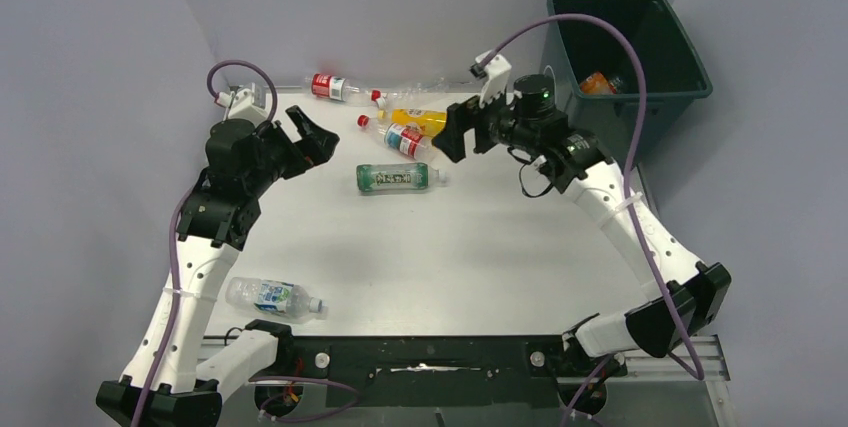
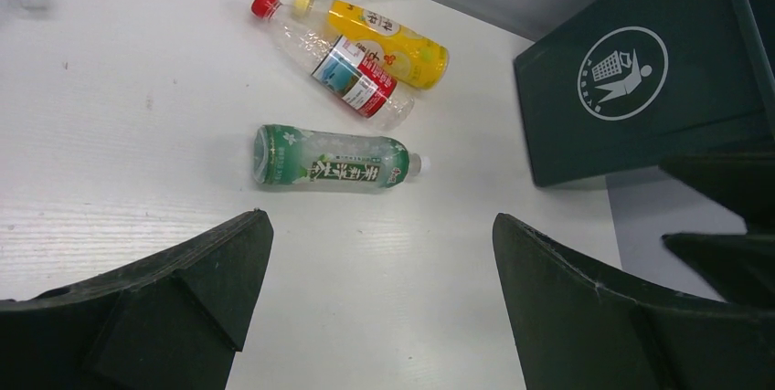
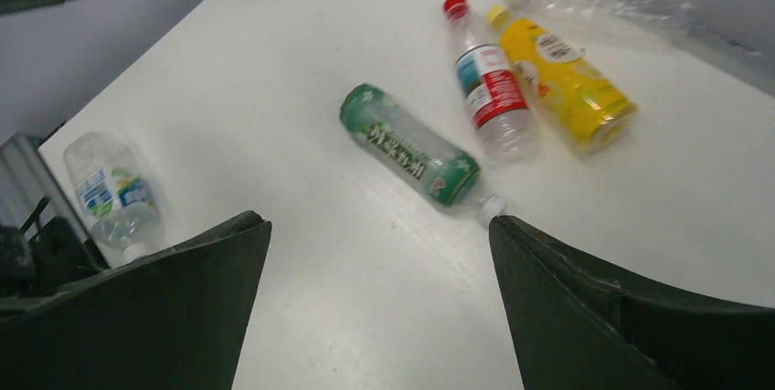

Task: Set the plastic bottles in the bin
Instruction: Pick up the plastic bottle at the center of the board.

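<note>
Several plastic bottles lie on the white table (image 1: 450, 257). A green-labelled one (image 1: 398, 178) (image 2: 329, 159) (image 3: 411, 146) is in the middle. Behind it lie a red-and-blue-labelled one (image 1: 398, 137) (image 2: 352, 74) (image 3: 492, 98) and a yellow one (image 1: 420, 120) (image 2: 388, 40) (image 3: 567, 84). Two clear ones (image 1: 335, 87) (image 1: 430, 95) rest by the back wall, and a blue-labelled one (image 1: 272, 297) (image 3: 110, 194) lies front left. The dark green bin (image 1: 690, 47) (image 2: 631, 107) stands back right with an orange bottle (image 1: 597, 82) inside. My left gripper (image 1: 318, 137) (image 2: 379, 218) hovers open left of the cluster. My right gripper (image 1: 455, 132) (image 3: 379, 220) hovers open, empty, right of it.
Grey walls close in the table at the back and on both sides. The bin stands on the table's back right corner. Purple cables loop over both arms.
</note>
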